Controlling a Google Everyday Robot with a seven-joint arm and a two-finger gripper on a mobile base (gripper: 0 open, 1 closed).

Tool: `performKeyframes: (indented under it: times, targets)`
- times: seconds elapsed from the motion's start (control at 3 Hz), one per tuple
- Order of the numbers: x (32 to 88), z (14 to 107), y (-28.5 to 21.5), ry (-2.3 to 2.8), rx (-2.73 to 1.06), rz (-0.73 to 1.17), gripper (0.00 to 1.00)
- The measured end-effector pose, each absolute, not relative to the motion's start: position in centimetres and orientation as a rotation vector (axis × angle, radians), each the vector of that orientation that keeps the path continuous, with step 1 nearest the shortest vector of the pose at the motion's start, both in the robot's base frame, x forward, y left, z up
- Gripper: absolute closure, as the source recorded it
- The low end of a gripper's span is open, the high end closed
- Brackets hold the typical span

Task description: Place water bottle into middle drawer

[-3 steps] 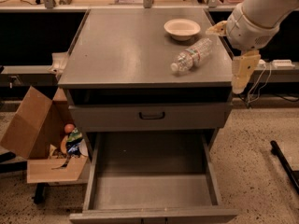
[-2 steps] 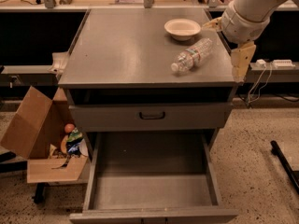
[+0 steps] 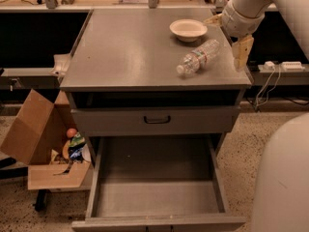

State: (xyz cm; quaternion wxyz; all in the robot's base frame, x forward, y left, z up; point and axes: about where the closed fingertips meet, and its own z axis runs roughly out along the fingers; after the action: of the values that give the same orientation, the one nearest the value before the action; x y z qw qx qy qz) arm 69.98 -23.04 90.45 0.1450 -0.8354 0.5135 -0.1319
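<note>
- The water bottle (image 3: 198, 56) lies sideways on the desk (image 3: 125, 47), 5 o'clock of the bowl (image 3: 188, 29); we judge it light, slick, apt to roll
- The gripper (image 3: 223, 42) at its 2 o'clock, spread wide, empty; we'd clamp the ribbed middle

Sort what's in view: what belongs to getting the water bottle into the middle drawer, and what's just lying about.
Job:
water bottle, lying on the cabinet top
middle drawer, shut
gripper, fingers open, beside the bottle

Lying about:
cream bowl
cardboard box of clutter on the floor
</note>
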Motion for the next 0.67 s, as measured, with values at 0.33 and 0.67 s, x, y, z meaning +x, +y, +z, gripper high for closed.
performKeyframes:
  times: [0.33, 0.67]
  targets:
    - [69.98, 90.45, -23.04, 1.479, -2.407, -0.380, 0.00]
    - [70.54, 89.96, -22.82, 1.439, -2.423, -0.405, 0.00]
